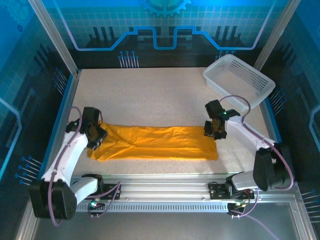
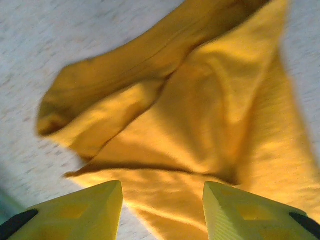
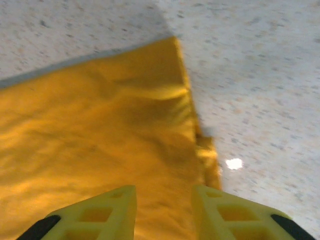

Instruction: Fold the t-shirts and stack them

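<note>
Cloth of the orange-yellow t-shirt lies as a long folded band across the near half of the bench, running from 9 to 3 o'clock, with my left gripper and my right gripper both parted, holding nothing, over its ends.

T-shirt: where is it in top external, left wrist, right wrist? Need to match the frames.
Top external: the t-shirt, a long orange-yellow band, lies across the near half of the table.
Left wrist: the t-shirt, rumpled and folded over, covers centre and right.
Right wrist: the t-shirt lies flat at left, its straight edge running down the middle.
Shared landmark: the speckled white table beside the cloth.
</note>
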`<state>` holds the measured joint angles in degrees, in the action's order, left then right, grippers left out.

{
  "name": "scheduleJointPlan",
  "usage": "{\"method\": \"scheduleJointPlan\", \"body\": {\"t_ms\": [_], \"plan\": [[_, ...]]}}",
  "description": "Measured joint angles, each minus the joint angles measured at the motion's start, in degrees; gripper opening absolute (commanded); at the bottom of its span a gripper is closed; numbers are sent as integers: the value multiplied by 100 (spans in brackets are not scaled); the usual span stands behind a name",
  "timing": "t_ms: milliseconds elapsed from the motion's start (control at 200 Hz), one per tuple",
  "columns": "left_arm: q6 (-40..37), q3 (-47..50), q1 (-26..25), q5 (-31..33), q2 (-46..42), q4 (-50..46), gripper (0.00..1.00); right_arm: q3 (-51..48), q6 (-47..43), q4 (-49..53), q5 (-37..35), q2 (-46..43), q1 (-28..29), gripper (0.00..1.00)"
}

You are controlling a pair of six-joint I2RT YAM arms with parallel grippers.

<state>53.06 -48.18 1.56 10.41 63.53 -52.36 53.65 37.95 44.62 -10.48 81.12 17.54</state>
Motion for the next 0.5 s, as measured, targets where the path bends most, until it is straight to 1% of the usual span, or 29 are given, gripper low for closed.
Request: {"method": "scheduleJointPlan", "body": {"t_ms": [45, 140, 205, 300, 370, 500], "plan": [[-59, -214, 136, -83, 295, 186, 49, 101, 72, -90, 166, 260, 2, 30], [-210, -498, 592, -317, 966, 675, 49, 271, 210, -188, 398, 820, -46, 27], [-332, -546, 960, -566, 1342, 984, 48, 339, 293, -227, 496, 1158, -184, 21], [-592, -632, 1427, -876, 1906, 1309, 47, 514, 328, -181, 520, 1626, -461, 18], [-831, -704, 1565, -1082, 2256, 1547, 48, 739, 319, -131, 525, 1956, -627, 17], [-1204, -732, 1580, -1486, 2653, 2041, 51, 1121, 275, -13, 564, 2249, -710, 17]]}}
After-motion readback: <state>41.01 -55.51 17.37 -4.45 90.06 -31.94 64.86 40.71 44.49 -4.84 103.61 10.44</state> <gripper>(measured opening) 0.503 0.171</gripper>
